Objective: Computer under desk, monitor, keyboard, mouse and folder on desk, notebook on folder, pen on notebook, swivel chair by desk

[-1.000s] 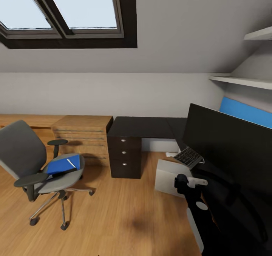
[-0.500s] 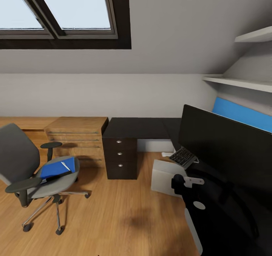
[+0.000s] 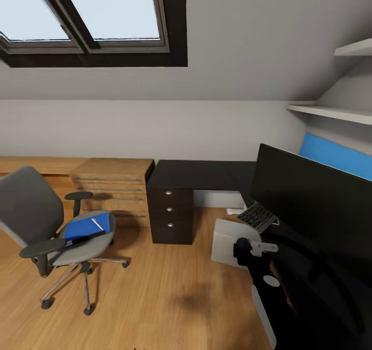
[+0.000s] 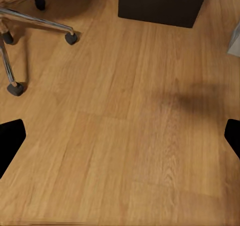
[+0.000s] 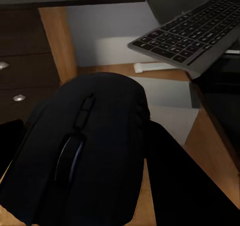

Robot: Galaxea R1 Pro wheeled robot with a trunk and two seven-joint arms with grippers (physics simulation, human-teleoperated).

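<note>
Room: attic bedroom with a wooden floor (image 3: 155, 298), a skylight (image 3: 88, 19) in the sloped ceiling and white wall shelves (image 3: 336, 113).
Right gripper (image 5: 95, 186): clamped on the mouse (image 5: 85, 151), which sits large and black between its dark fingers in the right wrist view.
Left gripper (image 4: 120, 136): fingers spread wide apart, holding nothing, over bare floor near the chair's casters.
Keyboard (image 3: 257, 216): tilted, raised off the floor above the computer (image 3: 232, 242), at the lower edge of the monitor (image 3: 315, 200); what carries it cannot be told.
Monitor: very wide, black, close to the camera at the right.
Desk (image 3: 196, 177): black top bare at the left, three drawers with silver knobs, beside a light wooden cabinet (image 3: 113, 185).
Swivel chair (image 3: 46, 226): well apart from the desk, at the left.
Folder (image 3: 85, 227): blue, lying on the chair seat with a pen (image 3: 97, 224) on top.
</note>
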